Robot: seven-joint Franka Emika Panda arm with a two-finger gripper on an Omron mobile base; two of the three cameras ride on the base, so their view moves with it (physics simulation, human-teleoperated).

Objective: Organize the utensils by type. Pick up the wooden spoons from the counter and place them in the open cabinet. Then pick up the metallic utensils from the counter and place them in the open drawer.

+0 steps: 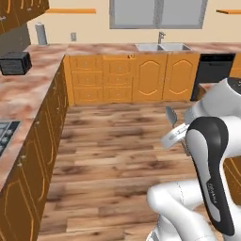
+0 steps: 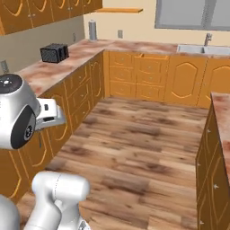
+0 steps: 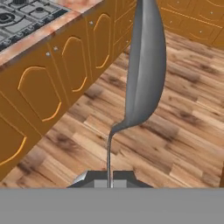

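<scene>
Evidently the end effector [image 3: 110, 178] was clamped shut on the thin handle of a metallic spoon [image 3: 144, 70], carried above the wooden floor [image 3: 183, 131], clear of the table [image 1: 26, 82]. Transport step in hand; next, by judgement, reaching the open drawer.

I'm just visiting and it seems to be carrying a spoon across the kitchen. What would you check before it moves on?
1. Pincer shut on the metal spoon: ok, the handle sits between the fingertips.
2. Spoon steady: ok, it stands up from the pincer, bowl at the far end.
3. Right kind of utensil for the drawer: ok, it is grey metal, not wood.
4. Open drawer in sight: ok; a top drawer along the far counter looks slightly ajar.
5. Path free: ok, the wooden floor ahead is bare.
6. Utensils left to collect: cannot tell.
</scene>
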